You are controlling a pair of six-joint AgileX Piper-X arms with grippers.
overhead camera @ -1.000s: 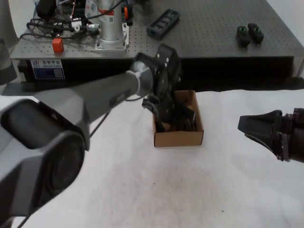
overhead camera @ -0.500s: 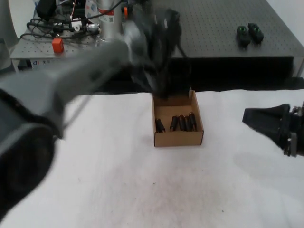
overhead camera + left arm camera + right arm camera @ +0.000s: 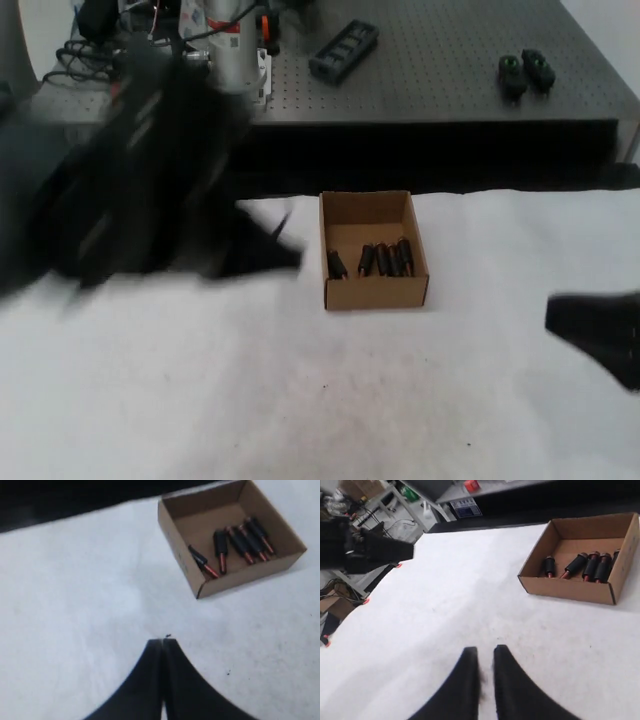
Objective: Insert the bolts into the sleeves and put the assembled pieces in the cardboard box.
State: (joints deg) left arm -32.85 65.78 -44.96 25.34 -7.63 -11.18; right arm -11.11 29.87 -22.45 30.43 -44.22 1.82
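The cardboard box [image 3: 376,292] stands on the white cloth in the middle of the bench, open side up. Several black sleeves with red-tipped bolts [image 3: 385,260] lie side by side in it. My left gripper [image 3: 285,255] is a blurred dark shape left of the box. In the left wrist view its fingertips [image 3: 163,642] press together with nothing between them, and the box [image 3: 177,545] with the pieces [image 3: 240,542] lies beyond. My right gripper [image 3: 552,320] sits low, right of the box. Its fingers [image 3: 485,652] are almost together and empty, and the box [image 3: 565,591] is ahead.
The white cloth [image 3: 300,400] covers the work area. Behind it a dark perforated table [image 3: 450,100] carries a black tray [image 3: 343,48], two green-topped parts [image 3: 525,70], a metal post [image 3: 232,60] and cables. In the right wrist view the left arm [image 3: 370,550] shows far off.
The left arm rose from over the box and swung away to the left, uncovering the box. The right gripper drew back to the right and lower in the view.
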